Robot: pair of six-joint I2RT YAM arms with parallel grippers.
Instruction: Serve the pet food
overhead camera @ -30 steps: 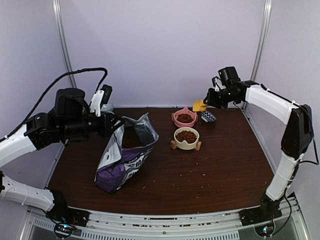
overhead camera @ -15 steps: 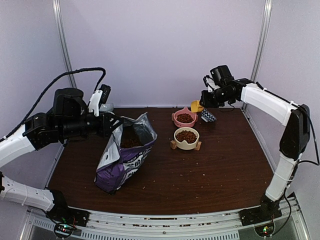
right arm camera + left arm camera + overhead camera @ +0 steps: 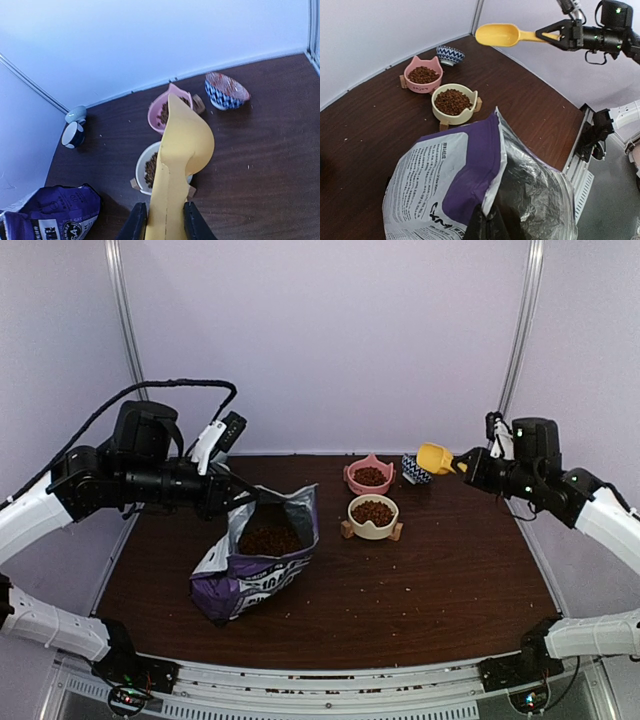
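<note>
From frame left our left pincer (image 3: 487, 226) clamps the bag (image 3: 250, 575) rim, kibble (image 3: 270, 539) inside. Our right pincer (image 3: 470, 466), arm bent at right, holds the scoop (image 3: 436, 457), seemingly empty, high over the surface's (image 3: 450, 575) upper-right corner.

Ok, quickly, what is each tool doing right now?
Left tool: closed, pinching the open rim of the pet food bag.
Right tool: closed on the handle of the yellow scoop.
</note>
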